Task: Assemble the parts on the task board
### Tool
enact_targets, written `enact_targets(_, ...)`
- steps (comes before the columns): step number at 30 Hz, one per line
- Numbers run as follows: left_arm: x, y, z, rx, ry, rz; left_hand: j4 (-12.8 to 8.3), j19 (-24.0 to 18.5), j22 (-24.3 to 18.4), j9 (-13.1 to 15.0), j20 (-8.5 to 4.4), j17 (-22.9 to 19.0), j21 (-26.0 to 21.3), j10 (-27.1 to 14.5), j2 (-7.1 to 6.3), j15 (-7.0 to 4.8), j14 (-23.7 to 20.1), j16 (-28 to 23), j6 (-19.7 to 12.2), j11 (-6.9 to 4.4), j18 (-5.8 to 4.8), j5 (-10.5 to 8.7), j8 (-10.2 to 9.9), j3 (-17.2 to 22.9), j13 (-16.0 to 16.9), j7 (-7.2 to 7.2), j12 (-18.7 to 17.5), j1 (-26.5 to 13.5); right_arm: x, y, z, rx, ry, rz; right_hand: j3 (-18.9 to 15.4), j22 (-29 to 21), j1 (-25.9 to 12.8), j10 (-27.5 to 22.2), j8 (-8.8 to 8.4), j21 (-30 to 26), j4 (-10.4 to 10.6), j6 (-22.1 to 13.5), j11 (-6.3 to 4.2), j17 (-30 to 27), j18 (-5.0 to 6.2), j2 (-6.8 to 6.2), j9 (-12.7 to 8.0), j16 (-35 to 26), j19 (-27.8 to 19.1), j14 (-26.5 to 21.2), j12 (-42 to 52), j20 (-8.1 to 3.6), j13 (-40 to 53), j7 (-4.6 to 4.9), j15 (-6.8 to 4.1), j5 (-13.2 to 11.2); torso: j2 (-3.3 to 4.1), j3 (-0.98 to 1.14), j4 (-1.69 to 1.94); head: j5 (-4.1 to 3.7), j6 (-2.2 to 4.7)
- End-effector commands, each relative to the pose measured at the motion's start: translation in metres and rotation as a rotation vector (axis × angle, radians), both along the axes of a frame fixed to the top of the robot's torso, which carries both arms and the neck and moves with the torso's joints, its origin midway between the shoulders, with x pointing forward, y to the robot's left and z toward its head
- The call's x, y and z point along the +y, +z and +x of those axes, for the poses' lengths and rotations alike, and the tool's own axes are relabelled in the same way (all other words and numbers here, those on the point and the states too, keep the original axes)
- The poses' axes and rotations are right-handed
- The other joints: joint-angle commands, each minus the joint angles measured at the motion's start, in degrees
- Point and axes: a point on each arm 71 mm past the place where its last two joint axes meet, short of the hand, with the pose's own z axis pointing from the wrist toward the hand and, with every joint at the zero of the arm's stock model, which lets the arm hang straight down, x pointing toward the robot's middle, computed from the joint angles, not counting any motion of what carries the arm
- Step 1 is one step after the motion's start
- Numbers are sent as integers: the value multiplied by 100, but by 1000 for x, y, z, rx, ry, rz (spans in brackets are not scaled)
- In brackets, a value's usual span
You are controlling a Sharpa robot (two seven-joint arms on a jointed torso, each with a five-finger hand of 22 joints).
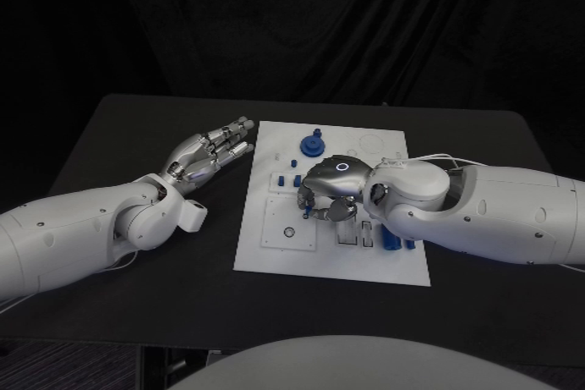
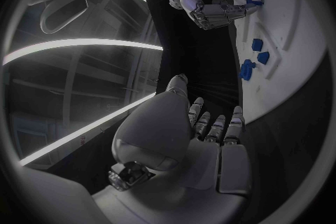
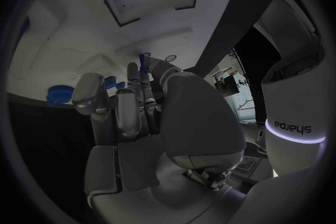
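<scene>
In the head view the task board (image 1: 275, 255) lies as a white plate in the middle of the frame, its long axis running from lower centre to upper centre, and the right hand (image 1: 327, 194) hangs directly over its middle, reaching in from the right edge. That hand's fingers are curled downward toward the board, and both wrist views show a small blue peg (image 3: 144, 61) pinched at the fingertips, with its long axis pointing down at the white surface; so the hand is grasping that part, and the board lies straight beneath it rather than to either side. Which hole or socket sits under the peg cannot be made out, since the fingers hide the spot. Other blue parts are nearby: a knobbed blue piece (image 1: 314, 142) stands toward the upper centre of the board, and a longer blue piece (image 1: 389, 237) lies just right of the hand, by the wrist. The left hand (image 1: 210, 151) is at the upper left, off the board's left edge, fingers stretched out and holding nothing. The right hand is clearly the nearer one, so the coming move looks like a short straight descent.
</scene>
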Motion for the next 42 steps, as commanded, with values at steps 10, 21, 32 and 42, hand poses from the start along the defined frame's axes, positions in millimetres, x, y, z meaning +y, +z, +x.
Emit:
enact_targets(10,-1,4,-2,-58,-15,-60,-2,31,13,9,34,1,26,-47,72,56,-1,-21,55,12,65,24,24,36,-9,43,-7,6,0,-3,-3,-1,1,-2,-9,771,26,38,-8,-18,-36,15,22,5,64,-11,-1,16,7,12,-33,-8,-5,42,3,26,-3,-3,-5,25,-1)
enact_targets(21,0,2,-3,-53,-15,-58,-8,37,18,10,43,2,30,-52,79,66,1,-19,62,17,63,30,26,45,-10,50,-8,14,2,-1,-5,-8,10,16,-10,775,29,51,-7,-2,-42,26,18,15,61,-9,-1,22,15,17,-31,-8,-3,39,2,25,1,-3,2,30,-1)
enact_targets(32,0,1,-3,-49,-16,-58,-8,37,18,10,43,2,30,-52,79,66,1,-19,62,17,63,30,26,45,-10,50,-8,14,1,-1,-5,-10,9,19,-11,777,31,60,-6,5,-46,35,16,18,60,-8,-1,24,19,20,-29,-9,-1,37,0,25,1,1,-2,33,-1)
enact_targets(42,0,0,-3,-45,-17,-57,-13,38,16,8,48,1,31,-58,83,71,1,-19,51,18,63,33,24,51,-11,51,-10,20,2,0,-5,-13,11,25,-13,783,33,68,-6,27,-51,43,13,36,56,-8,-2,35,31,28,-29,-10,-1,35,-2,24,0,-1,-3,37,-1)
